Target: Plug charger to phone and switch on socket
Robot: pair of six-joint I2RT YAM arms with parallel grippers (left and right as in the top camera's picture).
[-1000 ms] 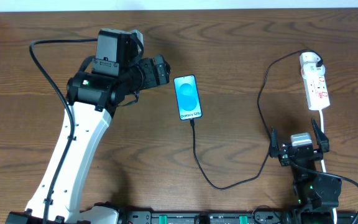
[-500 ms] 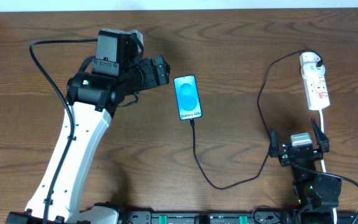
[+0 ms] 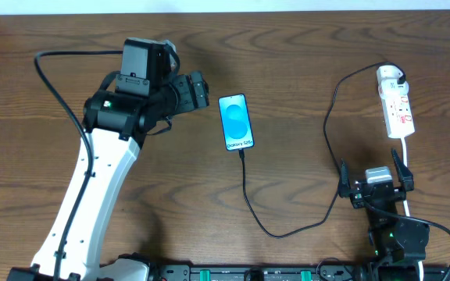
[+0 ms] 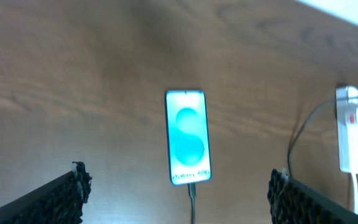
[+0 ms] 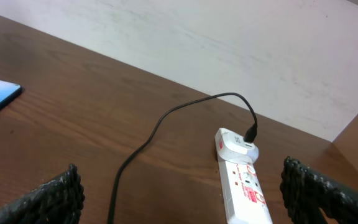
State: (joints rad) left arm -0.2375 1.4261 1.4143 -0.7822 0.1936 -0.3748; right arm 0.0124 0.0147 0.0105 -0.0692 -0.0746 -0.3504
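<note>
Phone (image 3: 236, 122) lies flat on the table (image 3: 303, 47), screen up and lit blue, roughly mid-table and a bit toward the far edge. Its short end with the "Galaxy" text faces the near edge.

Charger (image 3: 245, 187): the black cable tip meets the phone's near short end and looks seated. The cable runs toward the near edge, loops right, then climbs toward the far right corner. Its plug head (image 3: 391, 76) sits in the far end of the socket (image 3: 397, 109).

Socket is along the right edge near the far right corner, long axis pointing near-to-far. Red marks are visible on top; can't tell the switch position from any view. Its white cord (image 3: 407, 148) leaves the near end toward the near edge.

Left gripper (image 3: 199, 88) hangs just left of the phone, not touching it, jaws spread wide with nothing between them.

Right gripper (image 3: 370, 168) is near the right end of the near edge, short of the socket. Jaws are wide apart and hold nothing.
</note>
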